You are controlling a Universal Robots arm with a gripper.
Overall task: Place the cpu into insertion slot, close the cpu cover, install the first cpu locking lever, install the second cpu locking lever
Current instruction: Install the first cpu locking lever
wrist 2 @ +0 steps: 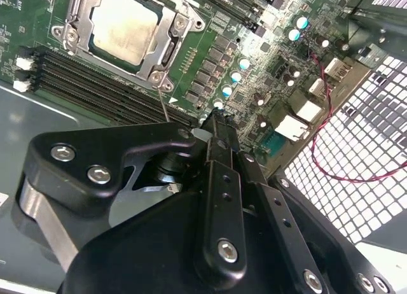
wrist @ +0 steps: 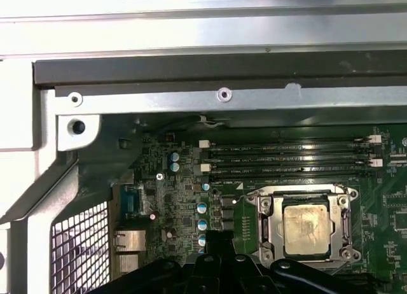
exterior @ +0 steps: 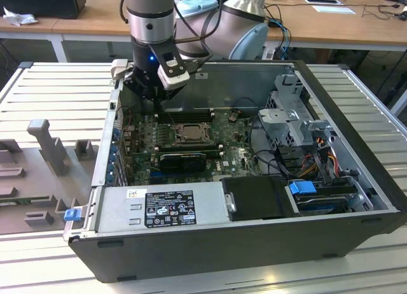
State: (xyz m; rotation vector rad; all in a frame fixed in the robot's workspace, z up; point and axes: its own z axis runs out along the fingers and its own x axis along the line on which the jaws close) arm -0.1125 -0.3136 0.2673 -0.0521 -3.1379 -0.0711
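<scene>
— If through with the exterior view, place the gripper (exterior: pixel 147 102).
— Hangs inside the open computer case (exterior: pixel 254 246), low over the motherboard (exterior: pixel 238 159), toward the exterior view's left, near the back wall. Holds jaws pressed together; grips nothing.
— And the cpu (wrist: pixel 306 227)?
— Sits flat in the insertion slot (wrist: pixel 305 200), metal top up, in both wrist views. Lies beneath the cpu cover (wrist: pixel 271 233), frame down around it; shows through the square window.
— Any contact?
— None. Stands apart from the insertion slot, fingertips (wrist 2: pixel 219 132) just beside a row of capacitors (wrist 2: pixel 227 90), with the memory slots (wrist: pixel 286 157) near.
</scene>
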